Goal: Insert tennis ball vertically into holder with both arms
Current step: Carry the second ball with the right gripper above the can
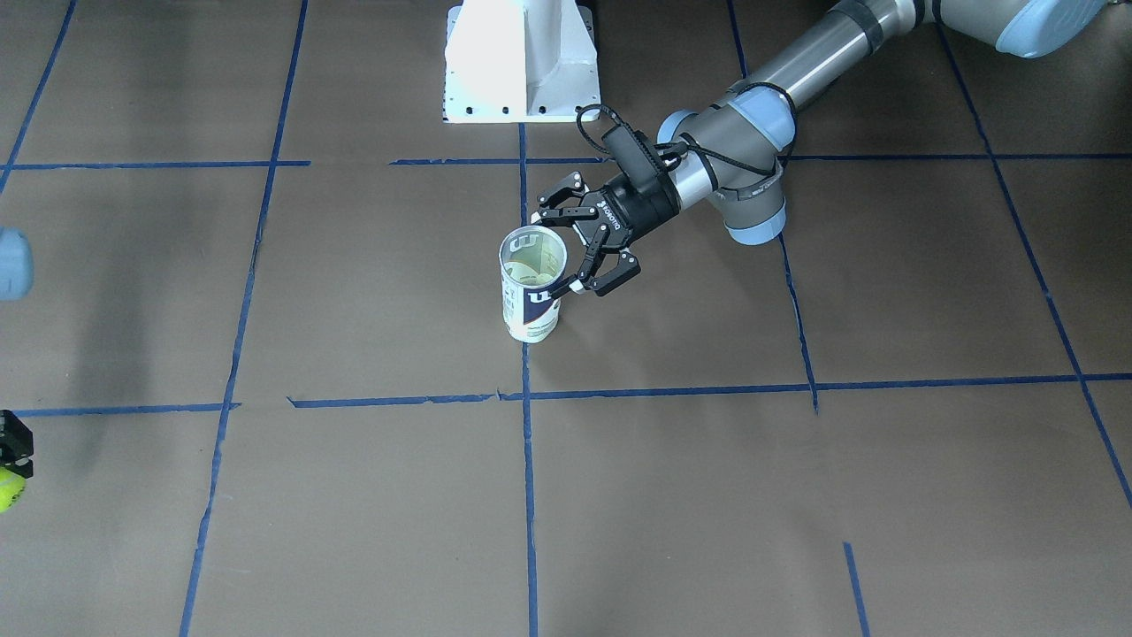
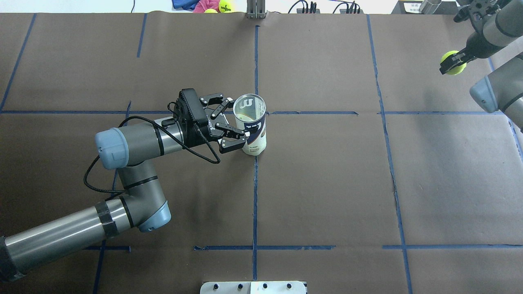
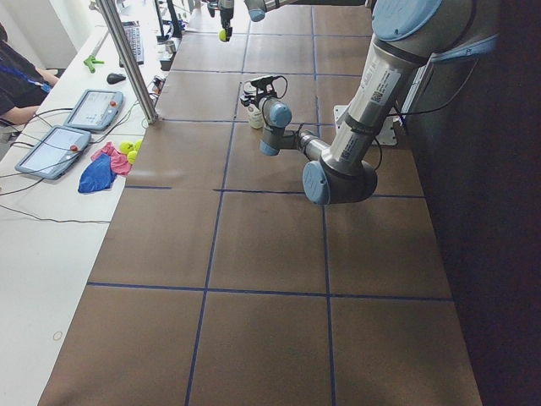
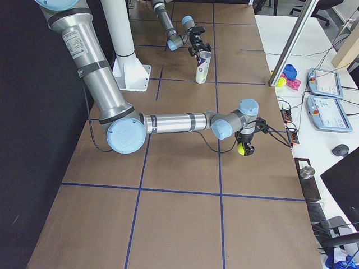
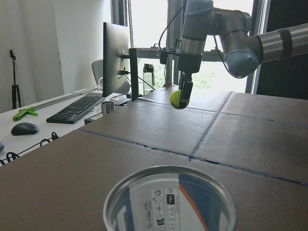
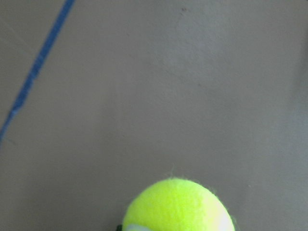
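Observation:
The holder, a clear can with a white and navy label, stands upright with its open mouth up near the table's middle. My left gripper reaches in from the side, and its fingers press on opposite sides of the can's upper part. In the left wrist view the can's rim fills the bottom. The tennis ball hangs above the far right part of the table with my right gripper shut on it. The ball also shows as a tennis ball and as a tennis ball.
The white pedestal base stands at the robot's side of the table. Beyond the far edge lie spare balls and a cloth, a metal post, tablets and a keyboard. Blue tape lines cross the brown surface.

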Controlling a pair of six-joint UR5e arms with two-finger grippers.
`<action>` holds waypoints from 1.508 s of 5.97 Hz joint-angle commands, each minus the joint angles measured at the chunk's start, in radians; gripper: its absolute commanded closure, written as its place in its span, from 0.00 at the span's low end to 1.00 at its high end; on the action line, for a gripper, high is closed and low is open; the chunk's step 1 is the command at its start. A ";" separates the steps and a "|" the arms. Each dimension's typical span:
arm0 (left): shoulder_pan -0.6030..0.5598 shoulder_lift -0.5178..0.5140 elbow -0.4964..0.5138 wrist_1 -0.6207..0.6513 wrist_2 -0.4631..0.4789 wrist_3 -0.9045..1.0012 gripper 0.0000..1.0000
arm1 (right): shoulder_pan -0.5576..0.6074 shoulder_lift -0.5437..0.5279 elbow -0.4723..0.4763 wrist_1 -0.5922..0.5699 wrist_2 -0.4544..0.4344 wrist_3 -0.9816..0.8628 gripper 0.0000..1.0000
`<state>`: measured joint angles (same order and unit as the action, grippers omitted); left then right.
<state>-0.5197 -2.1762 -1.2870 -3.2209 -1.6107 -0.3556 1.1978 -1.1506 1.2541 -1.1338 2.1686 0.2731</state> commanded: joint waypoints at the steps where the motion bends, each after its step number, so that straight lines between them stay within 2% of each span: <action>1: 0.003 -0.002 0.000 0.001 0.000 0.000 0.14 | -0.053 0.000 0.258 -0.166 0.028 0.195 1.00; 2: 0.003 -0.002 0.000 0.003 -0.002 0.000 0.15 | -0.132 0.015 0.511 -0.424 0.020 0.309 1.00; 3: 0.006 -0.002 0.002 0.003 -0.002 0.000 0.16 | -0.186 0.061 0.663 -0.587 0.016 0.418 0.99; 4: 0.007 -0.004 0.002 0.004 -0.002 0.000 0.16 | -0.252 0.115 0.750 -0.681 -0.004 0.539 0.99; 5: 0.009 -0.004 0.002 0.004 -0.002 0.000 0.16 | -0.338 0.187 0.766 -0.698 -0.042 0.705 0.99; 6: 0.009 -0.004 0.002 0.004 -0.002 -0.002 0.16 | -0.454 0.280 0.757 -0.739 -0.152 0.829 1.00; 7: 0.009 -0.005 0.002 0.004 -0.002 0.000 0.16 | -0.498 0.377 0.725 -0.811 -0.191 0.857 1.00; 9: 0.018 -0.008 0.002 0.004 0.000 0.000 0.16 | -0.523 0.487 0.607 -0.814 -0.200 0.905 0.99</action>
<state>-0.5064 -2.1835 -1.2855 -3.2168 -1.6110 -0.3560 0.6908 -0.7184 1.9187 -1.9425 1.9770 1.1577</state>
